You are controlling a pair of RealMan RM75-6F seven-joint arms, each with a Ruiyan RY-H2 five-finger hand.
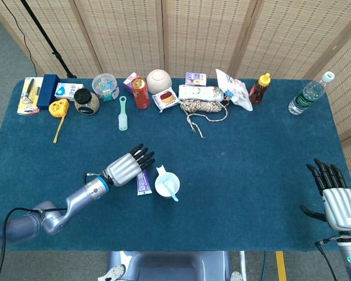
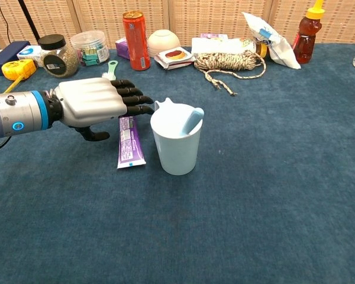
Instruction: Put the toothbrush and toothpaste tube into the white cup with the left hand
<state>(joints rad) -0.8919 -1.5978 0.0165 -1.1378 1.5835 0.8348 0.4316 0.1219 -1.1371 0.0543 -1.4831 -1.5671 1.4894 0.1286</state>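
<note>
The white cup point(image 2: 177, 144) point(image 1: 167, 185) stands upright on the blue cloth with a light blue toothbrush point(image 2: 193, 120) point(image 1: 172, 191) leaning inside it. A purple toothpaste tube point(image 2: 129, 146) point(image 1: 143, 182) lies flat just left of the cup. My left hand point(image 2: 97, 102) point(image 1: 128, 167) hovers palm down over the tube's cap end, fingers stretched out toward the cup's rim, holding nothing. My right hand point(image 1: 334, 194) is open at the table's near right corner, far from everything.
A row of items lines the far edge: red can point(image 2: 135, 32), jar point(image 2: 58, 55), plastic tub point(image 2: 91, 47), bowl point(image 2: 163, 41), rope point(image 2: 232, 62), snack bag point(image 2: 267, 32), sauce bottle point(image 2: 307, 29), water bottle point(image 1: 307, 94). A green brush point(image 1: 123, 113) lies behind my left hand.
</note>
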